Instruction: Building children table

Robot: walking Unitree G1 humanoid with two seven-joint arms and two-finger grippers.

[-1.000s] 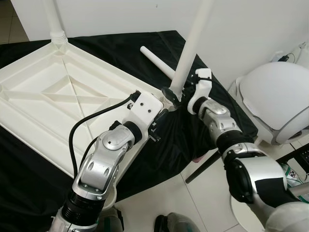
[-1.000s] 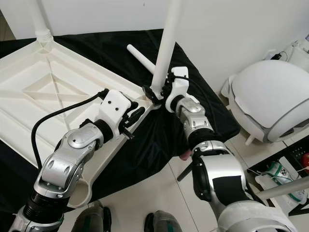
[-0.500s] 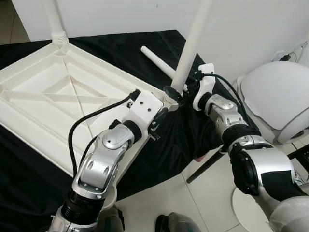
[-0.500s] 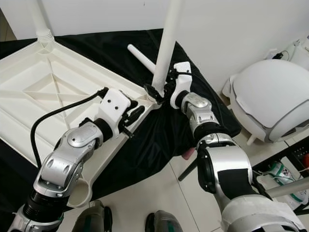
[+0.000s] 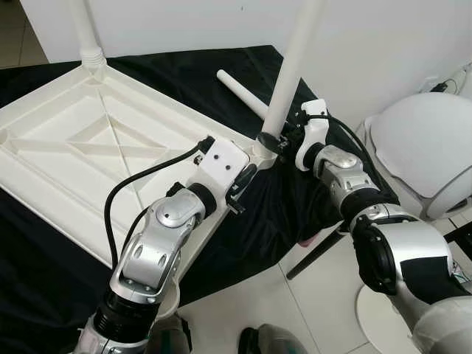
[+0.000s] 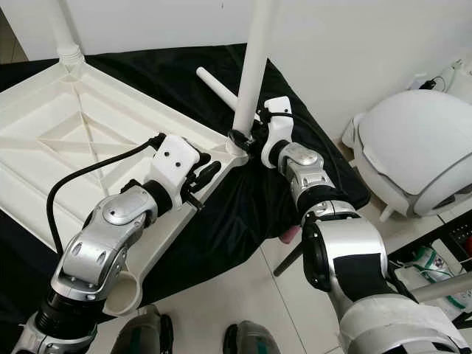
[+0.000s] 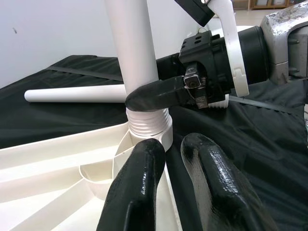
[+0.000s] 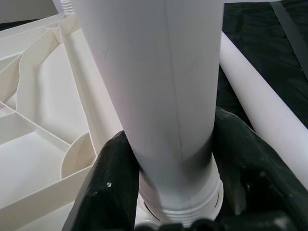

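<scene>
White plastic makes up the tabletop [image 5: 96, 147], which lies upside down on a black cloth [image 5: 184, 74], its underside ribbed with raised strips that cross in an X. At its right corner a smooth round leg [image 5: 289, 70] stands upright in a ridged socket, and the right gripper [image 6: 247, 138] is clamped around the leg just above that socket. The right wrist view shows this closely: one glossy black finger [image 8: 113, 183] presses each side of the tube, with the threaded collar beneath. The left wrist view gives the same joint from the side, the right gripper's finger wrapped across the leg, and the left gripper [image 7: 175, 168] with its two rounded fingers nearly together, holding nothing, its tips just beside the socket at the tabletop's edge. A second leg [image 5: 87, 33] stands at the far corner, and a loose leg [image 5: 240, 92] lies flat on the cloth behind the upright one. Beside the cloth sits a white domed object [image 5: 420, 147] on pale floor tiles.
</scene>
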